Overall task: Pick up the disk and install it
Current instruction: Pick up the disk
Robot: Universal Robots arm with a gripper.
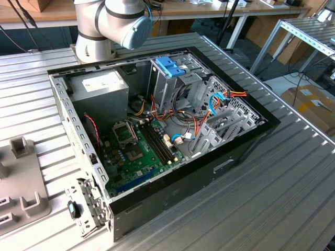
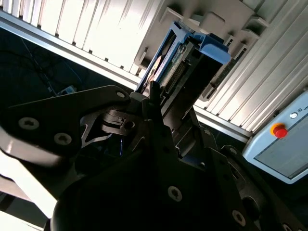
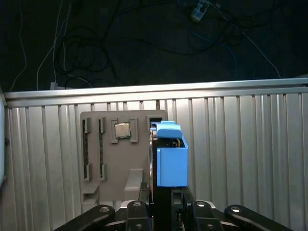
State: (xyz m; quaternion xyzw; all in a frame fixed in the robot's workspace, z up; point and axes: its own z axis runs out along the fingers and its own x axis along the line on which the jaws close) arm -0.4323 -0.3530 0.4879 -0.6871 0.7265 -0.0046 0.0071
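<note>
In the first wrist view, the end effector (image 3: 167, 214) is clamped on the disk (image 3: 172, 161). Its dark fingers press on the two flat sides. The disk is seen edge-on, and its light-blue carrier points away from the wrist. In the second wrist view, one finger (image 2: 153, 95) lies against the side of the disk.

Just beyond the disk is a grey tray (image 3: 96, 192). The disk is over one edge of it, but I cannot tell whether they touch. A small square chip (image 3: 122, 130) sits in a pocket of the tray, beside some narrow slots. The tray lies on a ribbed metal tabletop (image 3: 240, 154).

In the exterior view, the tray is low at the exterior view's left. An open black case (image 1: 172, 196) fills the middle of the frame. A green board (image 1: 133, 151) lies flat inside it, and a grey power supply (image 1: 99, 86) sits in its upper left corner. A metal cage (image 1: 166, 91) stands upright behind the board with a blue latch (image 1: 170, 66) on top. Orange and blue cables (image 1: 209, 104) run beside the cage. Farther back, at the top of the frame, the arm (image 1: 112, 21) stands on the tabletop.
</note>
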